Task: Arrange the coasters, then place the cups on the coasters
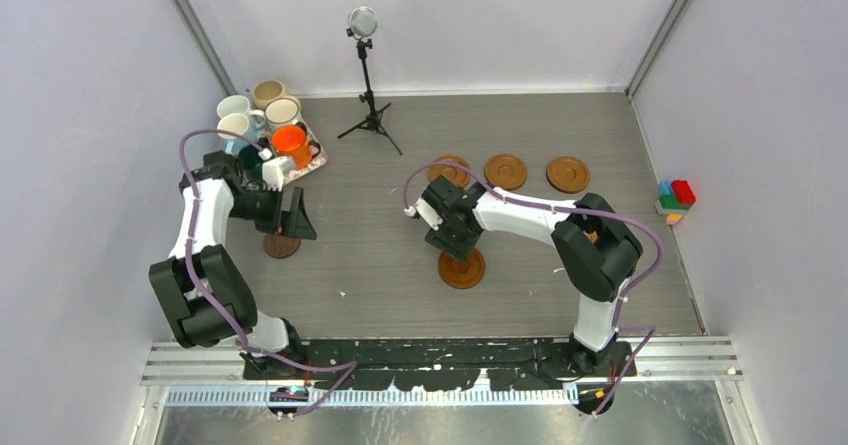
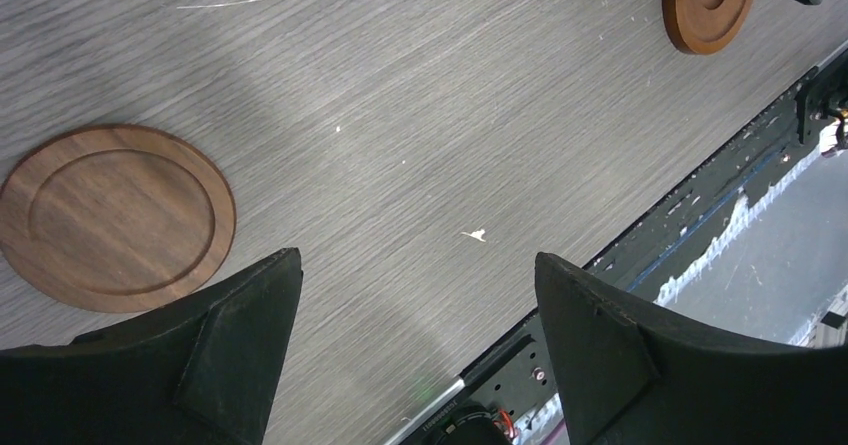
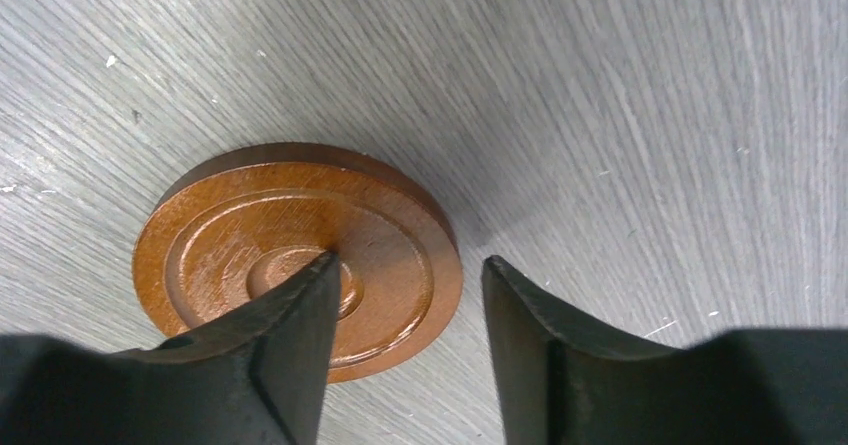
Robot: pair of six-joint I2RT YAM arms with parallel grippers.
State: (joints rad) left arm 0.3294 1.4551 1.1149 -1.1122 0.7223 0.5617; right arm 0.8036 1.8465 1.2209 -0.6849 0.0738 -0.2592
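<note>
Three brown coasters (image 1: 449,170) (image 1: 505,171) (image 1: 567,174) lie in a row at the back. A fourth coaster (image 1: 461,268) (image 3: 290,265) lies flat under my right gripper (image 1: 458,250) (image 3: 408,259). The jaws stand apart astride its rim, one finger over its centre, the other clear of the edge. A smaller, darker coaster (image 1: 281,246) (image 2: 115,215) lies beside my left gripper (image 1: 297,220) (image 2: 415,257), which is open and empty over bare table. The cups crowd the back left: orange (image 1: 292,141), white (image 1: 234,106), beige (image 1: 267,92), and a dark green one (image 1: 250,165) partly hidden by the left arm.
The cups stand on a rectangular tray (image 1: 318,160). A small tripod stand (image 1: 368,115) rises at the back centre. Coloured blocks (image 1: 676,200) sit by the right wall. A black and metal rail (image 1: 440,360) (image 2: 700,205) runs along the near edge.
</note>
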